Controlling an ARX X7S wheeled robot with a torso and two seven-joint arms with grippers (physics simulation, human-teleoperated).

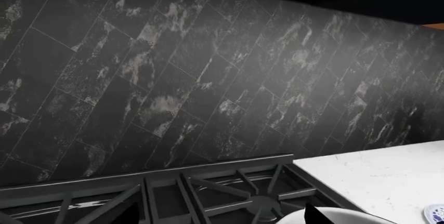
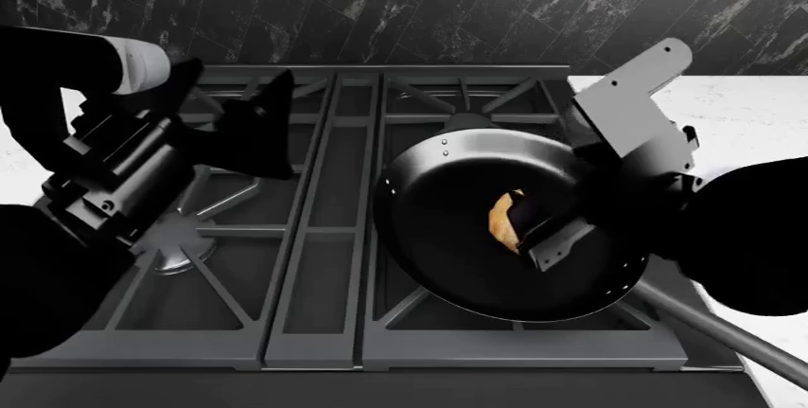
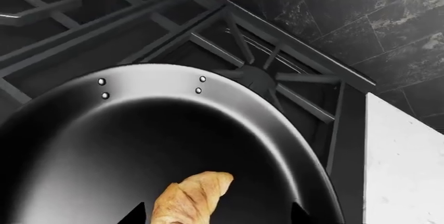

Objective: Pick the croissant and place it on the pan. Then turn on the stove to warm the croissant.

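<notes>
Croissant (image 3: 191,199), golden and ridged, apparently lies loose inside pan (image 3: 83,130).

In the head view the right gripper (image 2: 546,228) hides the right part of the croissant (image 2: 504,220), and whether its fingers grip the pastry cannot be told. The pan (image 2: 436,176) handle runs off the near right edge. The right wrist view cuts off the croissant's (image 3: 188,199) near end; the left wrist view shows only a sliver of a patterned plate (image 1: 435,213).
</notes>
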